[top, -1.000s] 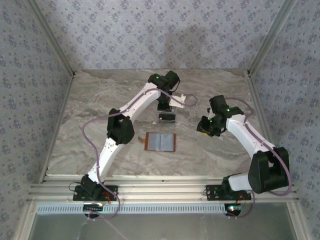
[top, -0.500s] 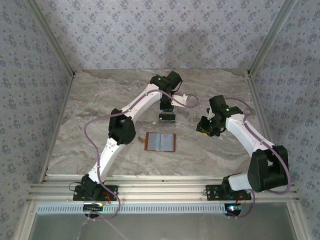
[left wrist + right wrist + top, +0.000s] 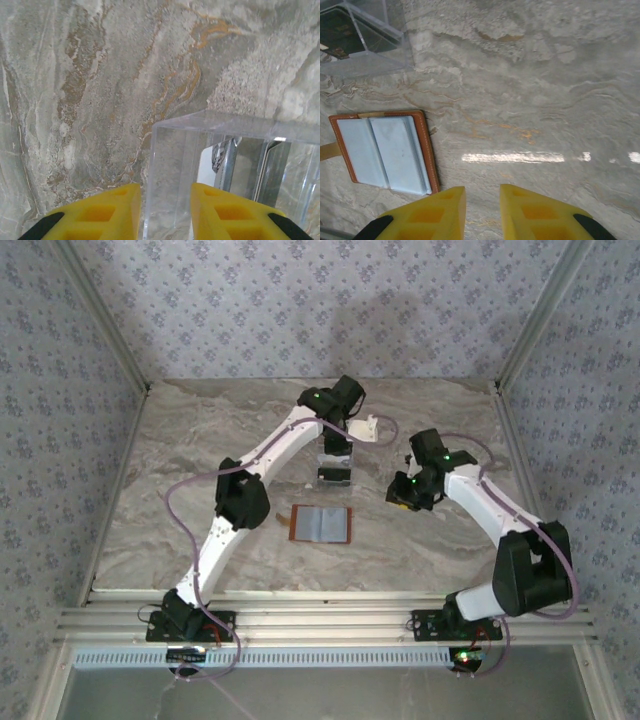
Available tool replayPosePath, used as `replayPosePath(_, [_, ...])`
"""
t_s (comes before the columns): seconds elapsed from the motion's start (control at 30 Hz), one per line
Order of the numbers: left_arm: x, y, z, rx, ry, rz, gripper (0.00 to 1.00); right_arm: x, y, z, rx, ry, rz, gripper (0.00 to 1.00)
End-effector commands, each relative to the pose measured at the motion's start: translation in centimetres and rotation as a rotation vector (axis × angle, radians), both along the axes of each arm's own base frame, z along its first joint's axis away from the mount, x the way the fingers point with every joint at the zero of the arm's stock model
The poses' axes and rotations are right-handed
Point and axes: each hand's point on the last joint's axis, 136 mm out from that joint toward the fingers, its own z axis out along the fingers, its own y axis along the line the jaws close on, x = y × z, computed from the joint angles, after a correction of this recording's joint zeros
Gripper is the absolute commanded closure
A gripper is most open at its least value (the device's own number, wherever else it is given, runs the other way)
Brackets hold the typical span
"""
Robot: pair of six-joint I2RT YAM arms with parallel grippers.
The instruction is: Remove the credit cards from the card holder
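The card holder (image 3: 321, 525) lies open and flat on the marble table, brown leather rim with grey-blue pockets (image 3: 385, 152). Just behind it stands a clear plastic box (image 3: 334, 477). In the left wrist view the box (image 3: 225, 125) holds the credit cards upright: a whitish card (image 3: 209, 167) and a dark card (image 3: 248, 165). My left gripper (image 3: 165, 192) hangs open right above the box's back wall, gripping nothing. My right gripper (image 3: 482, 195) is open over bare table just right of the card holder (image 3: 402, 498).
Patterned walls close in the table (image 3: 200, 470) at the back and both sides. A metal rail (image 3: 320, 620) runs along the near edge by the arm bases. A brown strap tab (image 3: 327, 150) sticks out from the card holder's left side.
My left gripper's jaws have parted above the clear box, and its wrist has shifted slightly back. My right gripper has drifted a little left toward the card holder.
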Motion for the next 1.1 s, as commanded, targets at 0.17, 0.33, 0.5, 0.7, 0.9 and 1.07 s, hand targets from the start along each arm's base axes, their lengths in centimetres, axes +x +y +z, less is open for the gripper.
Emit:
replayPosePath(0.17, [-2.6,0.4,8.6,-0.364,0.027,0.315,0.7,1.5,3.7,0.0,0.043,-0.005,0.08,0.73])
replayPosePath(0.33, [-3.7,3.1,9.7,-0.594,0.101,0.606,0.71,1.6,5.4,-0.7,0.065,0.007,0.11,0.73])
replayPosePath(0.5, [-4.7,6.0,8.5,-0.76,0.219,0.941,0.72,1.3,6.6,-1.4,0.067,0.024,0.137,0.73])
replayPosePath(0.7, [-6.7,7.6,5.3,-0.816,0.384,1.216,0.78,0.8,7.6,-2.2,0.064,0.041,0.156,0.73])
replayPosePath(0.9, [-9.7,5.0,3.1,-0.848,0.614,1.213,0.72,0.5,8.1,-3.2,0.08,0.066,0.16,0.73])
replayPosePath(1.07, [-12.4,2.6,1.5,-0.79,0.724,1.19,0.71,0.7,8.7,-3.6,0.104,0.064,0.169,0.73])
